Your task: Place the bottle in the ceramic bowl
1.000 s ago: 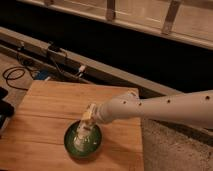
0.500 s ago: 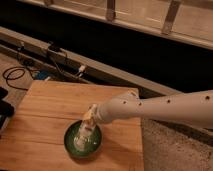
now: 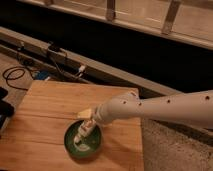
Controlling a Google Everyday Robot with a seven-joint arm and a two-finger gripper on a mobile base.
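Note:
The round green ceramic bowl point(image 3: 96, 146) sits on the wooden table point(image 3: 45, 107), near its front middle. My white arm reaches in from the right, and my gripper point(image 3: 86, 124) hangs just above the bowl's far side. The slim white ridged bottle point(image 3: 80, 135) slants down from the gripper into the bowl, with its lower end over the bowl's inside. I cannot tell whether the bottle touches the bowl's bottom.
The table's right edge meets a speckled grey surface point(image 3: 165, 150). Behind the table runs a dark wall with a rail, cables point(image 3: 15, 75) and a small box point(image 3: 55, 49). A dark object point(image 3: 4, 107) stands at the far left.
My gripper has opened wider. The gripper and bottle have stayed over the bowl, sinking perhaps very slightly.

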